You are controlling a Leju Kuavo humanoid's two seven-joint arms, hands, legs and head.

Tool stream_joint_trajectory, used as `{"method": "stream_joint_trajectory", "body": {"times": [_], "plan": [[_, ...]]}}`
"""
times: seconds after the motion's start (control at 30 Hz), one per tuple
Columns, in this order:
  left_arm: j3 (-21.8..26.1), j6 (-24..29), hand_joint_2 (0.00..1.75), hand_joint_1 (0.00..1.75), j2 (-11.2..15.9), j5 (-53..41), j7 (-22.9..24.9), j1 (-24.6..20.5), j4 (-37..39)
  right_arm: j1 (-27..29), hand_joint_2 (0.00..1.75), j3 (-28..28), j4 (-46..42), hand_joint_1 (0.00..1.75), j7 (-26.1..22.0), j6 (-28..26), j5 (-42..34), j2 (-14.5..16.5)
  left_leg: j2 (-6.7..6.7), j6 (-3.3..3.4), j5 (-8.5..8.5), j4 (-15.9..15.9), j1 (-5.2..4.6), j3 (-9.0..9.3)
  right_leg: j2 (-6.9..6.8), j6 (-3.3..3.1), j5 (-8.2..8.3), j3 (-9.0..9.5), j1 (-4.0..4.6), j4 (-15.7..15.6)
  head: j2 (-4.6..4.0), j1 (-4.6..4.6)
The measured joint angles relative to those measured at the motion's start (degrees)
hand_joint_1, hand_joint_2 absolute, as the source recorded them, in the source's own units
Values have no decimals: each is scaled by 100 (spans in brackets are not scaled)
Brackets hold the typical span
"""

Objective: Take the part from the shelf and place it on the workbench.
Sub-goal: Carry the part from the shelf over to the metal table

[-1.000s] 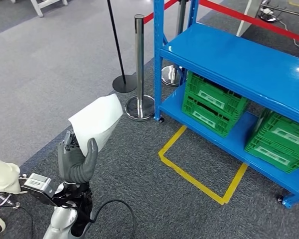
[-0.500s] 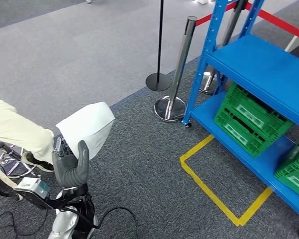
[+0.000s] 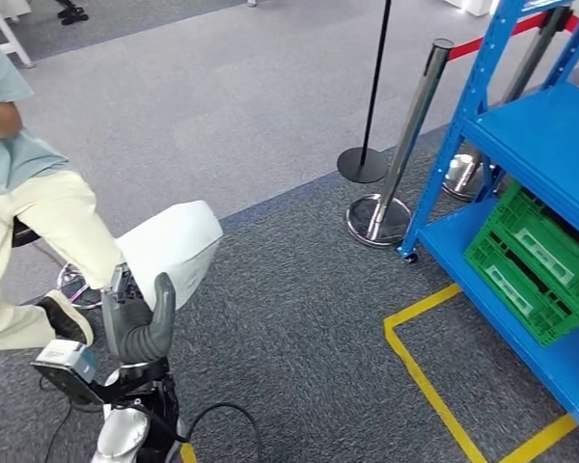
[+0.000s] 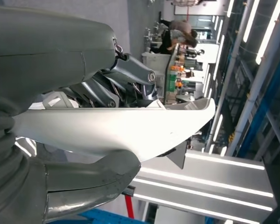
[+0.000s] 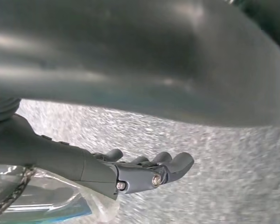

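The white part (image 3: 172,249), seemingly light, thin and stiff, is pinched at its lower edge by the left hand (image 3: 136,323), thumb pressed against fingers.

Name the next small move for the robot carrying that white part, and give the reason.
Probably keep turning away from the blue shelf toward the workbench, grip unchanged: the left robot hand holds the white part clear of the shelf, a seated person is close, and no workbench appears ahead.
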Motion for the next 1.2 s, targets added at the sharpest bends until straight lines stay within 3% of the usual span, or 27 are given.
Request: {"method": "stream_joint_trajectory", "body": {"times": [0.07, 0.1, 0.17, 0.23, 0.3, 0.37, 0.4, 0.47, 0.5, 0.53, 0.57, 0.6, 0.63, 0.67, 0.73, 0.8, 0.83, 0.87, 0.9, 0.97, 1.03, 1.1, 1.13, 1.2], "plan": [[-63, -13, 175, 175, 24, -187, 100, -99, 4, 4, 0, -1, 1, 0, 20, 21, -19, 26, 74, -27, -225, 621, 28, -268, -182, -12, -13, 2, 11, 1, 0, -2], [-88, -11, 175, 175, 40, -292, 135, -126, 3, 3, 0, -2, 1, 0, 32, 35, -44, 31, 87, -25, -188, 661, 36, -271, -263, -13, -21, 7, 16, 2, 0, -4], [-138, -11, 175, 175, 71, -454, 193, -165, -7, -9, 0, -12, -1, 0, 40, 52, -128, 49, 165, 19, 144, 105, 32, 38, -407, -6, -42, 33, 30, 2, 0, -4], [-191, -11, 175, 175, 87, -528, 233, -209, -27, -17, 0, -25, -1, 0, 35, 47, -210, 86, 410, 104, 386, -644, -29, 430, -528, 19, -68, 59, 53, 2, 0, -3], [-225, -5, 175, 175, 98, -554, 255, -242, -43, -30, 0, -40, -1, 0, 48, -13, -241, 145, 531, 177, 397, -934, -90, 553, -646, 60, -91, 70, 75, -4, 0, 0], [-234, 8, 175, 175, 114, -562, 266, -244, -50, -53, 0, -57, -1, 0, 66, -89, -243, 209, 403, 236, 415, -985, -91, 552, -764, 114, -114, 104, 82, -36, 0, 0], [-233, 15, 175, 175, 119, -563, 266, -240, -52, -61, 0, -63, -1, 0, 72, -106, -243, 231, 338, 264, 433, -1024, -74, 575, -713, 144, -153, 114, 76, -20, 0, 3], [-236, 26, 175, 175, 116, -562, 264, -245, -57, -69, 0, -82, -1, 0, 85, -112, -242, 259, 205, 318, 472, -1093, -30, 625, -401, 188, -370, -23, 57, 315, 0, 31], [-238, 31, 175, 175, 114, -562, 264, -242, -58, -70, 0, -95, 1, 0, 102, -104, -240, 262, 142, 332, 478, -1102, -22, 628, -206, 198, -544, -200, 46, 680, 0, 47], [-240, 39, 175, 175, 112, -562, 265, -233, -56, -68, 0, -104, 1, 0, 124, -92, -237, 265, 68, 342, 479, -1101, -20, 627, -97, 204, -709, -423, 41, 1104, 0, 59], [-241, 47, 175, 175, 112, -563, 265, -216, -55, -60, 0, -111, 2, 0, 145, -79, -232, 266, -13, 347, 477, -1099, -21, 628, -53, 212, -805, -633, 39, 1461, 0, 68], [-242, 59, 175, 175, 114, -564, 265, -200, -53, -51, 0, -115, 2, 0, 157, -72, -228, 266, -96, 347, 474, -1097, -23, 633, -42, 216, -784, -763, 38, 1624, 0, 67], [-242, 74, 175, 175, 115, -565, 265, -189, -51, -42, 0, -119, 2, 0, 162, -68, -225, 266, -184, 344, 470, -1094, -23, 642, -35, 217, -641, -789, 37, 1559, 0, 69], [-242, 84, 175, 175, 116, -565, 265, -183, -51, -35, 0, -121, 2, 0, 161, -67, -223, 266, -272, 334, 463, -1088, -19, 654, -7, 214, -393, -695, 31, 1248, 0, 68], [-243, 95, 175, 175, 115, -566, 264, -185, -51, -32, 0, -125, 4, 0, 154, -62, -221, 270, -426, 293, 436, -1052, -18, 654, 231, 213, 33, -386, -8, 437, 0, 68], [-247, 92, 175, 175, 115, -568, 263, -185, -51, -35, 0, -127, 8, 0, 150, -56, -221, 281, -554, 235, 425, -1017, -7, 606, 465, 196, 133, -197, -35, 40, 0, 65], [-248, 91, 175, 175, 117, -568, 263, -182, -51, -37, 0, -129, 9, 0, 151, -54, -222, 286, -619, 201, 431, -1009, 4, 580, 494, 175, 104, -168, -31, 18, 0, 63], [-248, 91, 175, 175, 119, -569, 263, -175, -51, -42, 0, -131, 9, 0, 152, -55, -221, 290, -679, 167, 437, -1011, 19, 563, 430, 144, 108, -152, -25, 19, 0, 63], [-248, 91, 175, 175, 122, -570, 263, -169, -51, -46, 0, -133, 8, 0, 149, -55, -220, 295, -640, 136, 421, -983, 20, 549, 359, 108, 113, -134, -23, 3, 0, 62], [-247, 92, 175, 175, 124, -570, 263, -174, -51, -43, 0, -135, 8, 0, 117, -54, -210, 309, -346, 75, 246, -682, 4, 414, 189, 36, 112, -83, -29, -36, 0, 27], [-249, 93, 175, 175, 124, -570, 263, -185, -49, -28, 0, -136, 8, 0, 51, -54, -193, 318, -23, 29, -91, 31, 13, 70, 2, -15, 86, -50, -10, -46, 0, -3], [-251, 95, 175, 175, 129, -575, 261, -182, -43, -22, 0, -137, 8, 0, 4, -62, -177, 318, 61, 3, -271, 624, 44, -243, -182, -31, 60, -36, 6, -45, 0, -2], [-252, 100, 175, 175, 132, -581, 261, -180, -40, -25, 0, -137, 8, 0, -7, -68, -170, 318, 78, 2, -205, 633, 55, -258, -265, -30, 47, -26, 13, -45, 0, -3], [-253, 114, 175, 175, 139, -603, 254, -180, -38, -33, 0, -137, 8, 0, -32, -74, -161, 318, 179, 34, 159, 68, 54, 22, -416, -17, 13, 17, 25, -45, 0, -3]]}}
